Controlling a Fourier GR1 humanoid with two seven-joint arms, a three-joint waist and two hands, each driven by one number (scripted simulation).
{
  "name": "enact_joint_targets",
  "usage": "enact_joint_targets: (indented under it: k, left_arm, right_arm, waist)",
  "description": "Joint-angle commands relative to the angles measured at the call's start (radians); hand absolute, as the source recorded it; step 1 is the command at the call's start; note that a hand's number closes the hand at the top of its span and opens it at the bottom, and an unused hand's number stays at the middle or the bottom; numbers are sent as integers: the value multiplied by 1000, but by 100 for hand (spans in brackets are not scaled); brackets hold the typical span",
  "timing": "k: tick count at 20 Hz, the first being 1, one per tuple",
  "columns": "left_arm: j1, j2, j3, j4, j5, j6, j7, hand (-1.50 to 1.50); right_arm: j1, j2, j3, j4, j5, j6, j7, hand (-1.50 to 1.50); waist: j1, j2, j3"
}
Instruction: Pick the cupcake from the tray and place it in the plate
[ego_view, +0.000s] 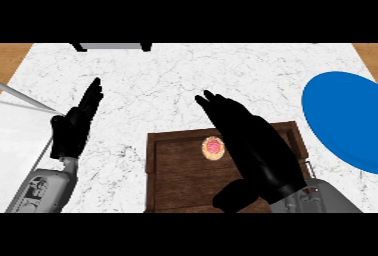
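Nearest to me sits the dark wooden tray (173, 175), its walls rising from the marble counter (170, 80); my right hand (255, 150) hangs over its right half, fingers straight and together, thumb hanging loose below, holding nothing; the cupcake (212, 147) lies in the tray just to the left of my palm, pink top with a pale rim facing up, seen from above as a round thing with no long axis to speak of, so I judge any approach angle will serve; it is the right hand that is far nearer to it, and the move I reckon on is a short shift leftward and down, then curling round it. My left hand (77, 125) rests open near the left edge, fingers up, well apart from the tray. Farther off and to the right, the blue plate (343, 120) lies on the counter beyond the tray's right wall, on my right hand's side.
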Motion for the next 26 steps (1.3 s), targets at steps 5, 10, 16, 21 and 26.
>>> enact_joint_targets:
  k: [5,10,16,21,26]
  left_arm:
    - [-3,-20,14,1,-5,-18,-17,0]
    - [-11,-29,16,-17,-28,-22,25,0]
    - [-26,-23,38,2,-31,-38,20,0]
    - [-1,-56,40,8,-49,-41,-9,0]
    - [-60,-20,96,27,-50,-81,40,0]
  right_arm:
    - [-93,9,-106,46,-159,238,201,-150]
    - [-100,62,-87,155,-117,222,136,-150]
    - [-85,137,33,281,-4,191,131,-150]
    - [-64,119,-33,385,23,224,8,-150]
    - [11,105,-40,363,58,292,-30,-150]
  waist:
    - [6,3,1]
    - [11,4,2]
    - [19,5,1]
    - [14,5,2]
    - [7,5,2]
